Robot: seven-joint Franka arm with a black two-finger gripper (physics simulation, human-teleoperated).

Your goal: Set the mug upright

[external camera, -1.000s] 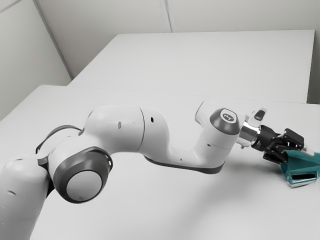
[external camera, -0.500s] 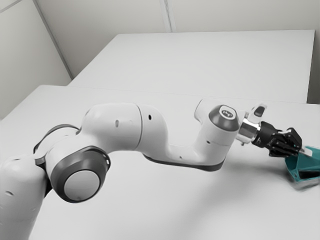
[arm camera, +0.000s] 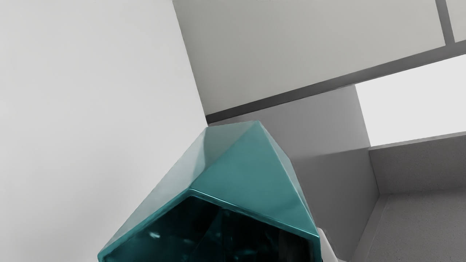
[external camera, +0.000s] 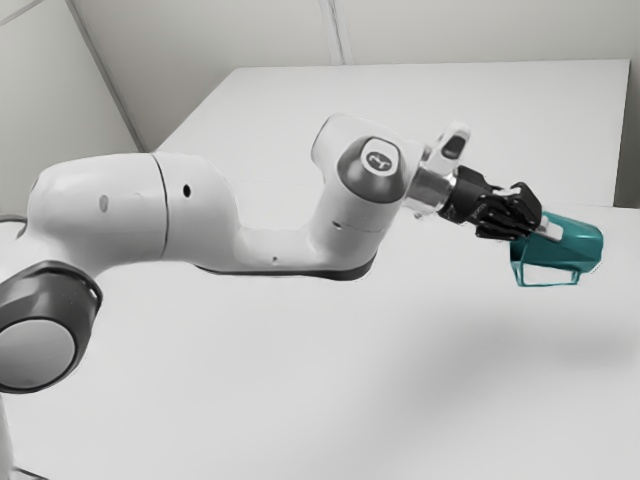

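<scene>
The teal, faceted mug (external camera: pixel 580 245) is held up off the table at the exterior view's right, lying roughly on its side with its handle hanging below. My gripper (external camera: pixel 541 230) is shut on the mug's wall at the mouth end. From the wrist view, the dark mouth of the mug (arm camera: pixel 247 174) faces the hand, and its base points away. A pale fingertip of the gripper (arm camera: pixel 317 251) lies along the outside of the wall; the other finger is hard to make out in the dark interior.
Below the raised mug, a soft shadow falls on the white table (external camera: pixel 300 380). Another white table surface (external camera: pixel 480 110) stands behind, with pale walls beyond it.
The mug has risen from the table with my gripper and moved toward the exterior view's left. Its handle has stayed on the lower side. The arm has drawn back and up.
</scene>
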